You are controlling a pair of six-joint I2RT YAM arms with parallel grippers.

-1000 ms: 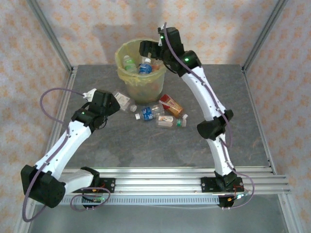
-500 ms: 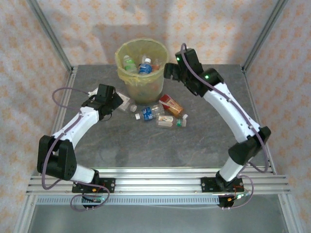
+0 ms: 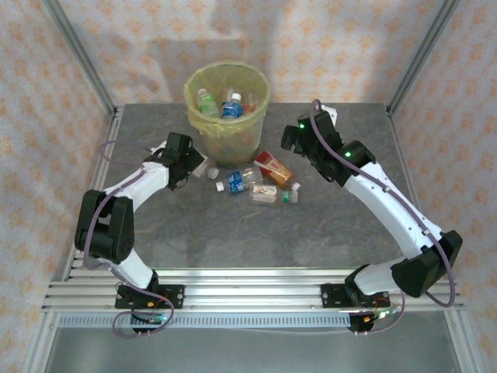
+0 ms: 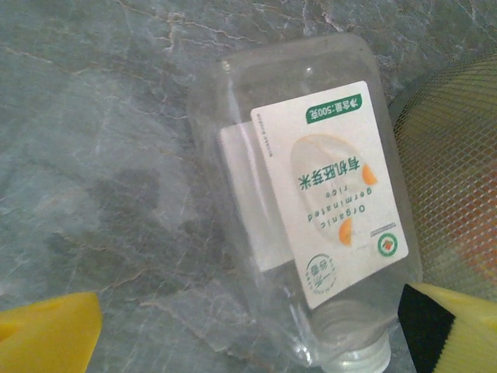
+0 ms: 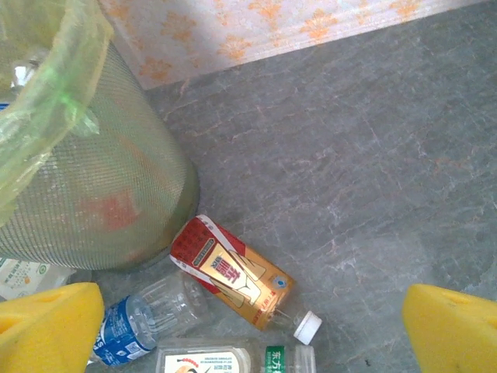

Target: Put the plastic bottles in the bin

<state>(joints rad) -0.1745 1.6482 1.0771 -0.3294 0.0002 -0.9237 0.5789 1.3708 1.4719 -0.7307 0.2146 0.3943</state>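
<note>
The bin (image 3: pixel 248 132), lined with a yellowish bag, stands at the back with bottles inside (image 3: pixel 231 107). Four plastic bottles lie in front of it. A clear white-labelled one (image 3: pixel 205 165) sits by its left foot. My left gripper (image 3: pixel 192 162) is open over that bottle. In the left wrist view its neck end (image 4: pixel 311 202) lies between the yellow fingertips (image 4: pixel 46 330), untouched. My right gripper (image 3: pixel 290 144) hangs open above the red-gold bottle (image 5: pixel 233 272), with a blue-labelled bottle (image 5: pixel 147 315) and a green-labelled one (image 5: pixel 233 359) beside it.
The bin's mesh wall (image 5: pixel 85 194) stands close to both grippers. The grey table (image 3: pixel 342 210) is bare to the right and at the front. Metal frame posts (image 3: pixel 419 54) and papered walls close in the back and sides.
My right arm has swung from above the bin down and to the right, over the bottles on the table. My left arm has reached forward to the white-labelled bottle.
</note>
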